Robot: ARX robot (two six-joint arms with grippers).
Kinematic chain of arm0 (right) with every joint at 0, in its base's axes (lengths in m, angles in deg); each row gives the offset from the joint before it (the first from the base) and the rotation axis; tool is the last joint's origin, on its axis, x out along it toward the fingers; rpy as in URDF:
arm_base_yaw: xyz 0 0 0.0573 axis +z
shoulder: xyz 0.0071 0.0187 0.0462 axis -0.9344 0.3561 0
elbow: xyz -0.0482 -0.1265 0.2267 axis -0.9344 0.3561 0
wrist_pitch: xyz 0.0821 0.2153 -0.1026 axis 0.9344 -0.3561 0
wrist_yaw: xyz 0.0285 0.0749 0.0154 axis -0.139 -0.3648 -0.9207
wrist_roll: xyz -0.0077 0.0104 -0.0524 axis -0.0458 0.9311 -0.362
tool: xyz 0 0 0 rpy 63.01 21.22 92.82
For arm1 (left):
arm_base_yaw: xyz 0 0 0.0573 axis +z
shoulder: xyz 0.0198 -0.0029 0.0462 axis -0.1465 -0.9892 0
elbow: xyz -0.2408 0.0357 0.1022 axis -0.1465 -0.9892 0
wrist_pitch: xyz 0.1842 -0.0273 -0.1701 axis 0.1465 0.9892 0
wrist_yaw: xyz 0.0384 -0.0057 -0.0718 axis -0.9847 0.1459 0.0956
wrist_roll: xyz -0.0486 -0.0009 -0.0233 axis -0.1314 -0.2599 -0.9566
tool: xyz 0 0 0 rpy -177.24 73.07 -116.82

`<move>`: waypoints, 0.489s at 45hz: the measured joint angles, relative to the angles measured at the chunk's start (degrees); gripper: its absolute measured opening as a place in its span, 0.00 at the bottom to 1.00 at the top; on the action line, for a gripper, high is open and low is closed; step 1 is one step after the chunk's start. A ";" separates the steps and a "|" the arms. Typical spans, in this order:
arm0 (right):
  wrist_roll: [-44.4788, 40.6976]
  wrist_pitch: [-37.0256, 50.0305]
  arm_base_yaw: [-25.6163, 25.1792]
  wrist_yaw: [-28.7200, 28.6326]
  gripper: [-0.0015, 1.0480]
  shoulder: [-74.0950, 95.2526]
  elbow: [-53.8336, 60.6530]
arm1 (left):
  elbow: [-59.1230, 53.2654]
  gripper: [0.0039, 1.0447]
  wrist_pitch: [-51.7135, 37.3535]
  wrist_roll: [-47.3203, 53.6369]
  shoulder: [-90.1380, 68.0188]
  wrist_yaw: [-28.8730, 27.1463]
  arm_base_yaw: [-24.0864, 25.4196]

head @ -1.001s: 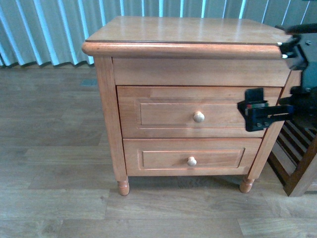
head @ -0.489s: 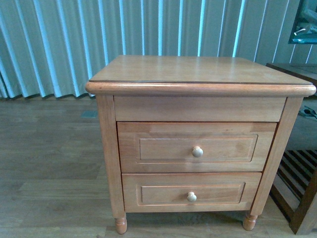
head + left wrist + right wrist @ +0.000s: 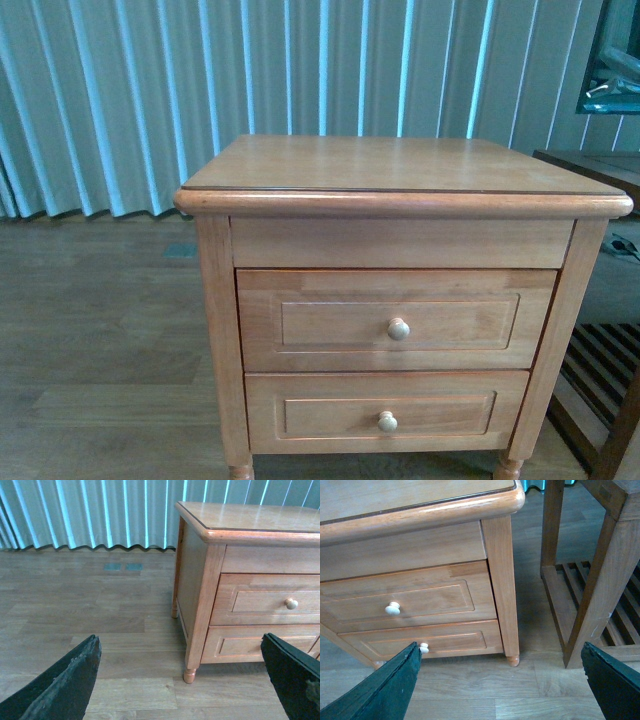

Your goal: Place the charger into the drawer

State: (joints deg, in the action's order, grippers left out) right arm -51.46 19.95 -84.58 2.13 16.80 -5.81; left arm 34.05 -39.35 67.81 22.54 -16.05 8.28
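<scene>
From the front we see the closed drawer (image 3: 398,318) high on the nightstand (image 3: 400,165), its knob (image 3: 398,328) facing us; no charger, no arm. Our left gripper (image 3: 180,680) hangs spread and empty off the nightstand's left front corner. Our right gripper (image 3: 500,680), also spread and empty, faces the right front corner, seemingly nearer the knob.

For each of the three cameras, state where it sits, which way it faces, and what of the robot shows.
Front view: on the body, facing the light honey-wood nightstand head-on; no arm shows.
Left wrist view: faces the nightstand's left front corner; both open left gripper fingers show.
Right wrist view: faces its right front corner beside a dark slatted wooden rack; open right gripper fingers show.
All share the upper drawer's round pale knob.
</scene>
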 joint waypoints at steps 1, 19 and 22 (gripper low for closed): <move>-0.33 1.95 0.20 1.20 0.86 0.09 0.61 | 0.00 0.94 0.00 -0.02 0.00 0.00 0.00; -2.29 17.53 7.56 12.61 0.15 -13.40 17.81 | 0.00 0.94 0.00 0.00 0.00 0.00 0.00; -2.29 16.37 8.33 13.18 0.05 -15.82 19.06 | 0.00 0.94 0.00 0.00 0.00 -0.02 0.00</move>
State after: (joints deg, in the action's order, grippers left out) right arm -53.76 36.32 -76.25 15.31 0.98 13.24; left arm 34.05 -39.35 67.81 22.54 -16.08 8.28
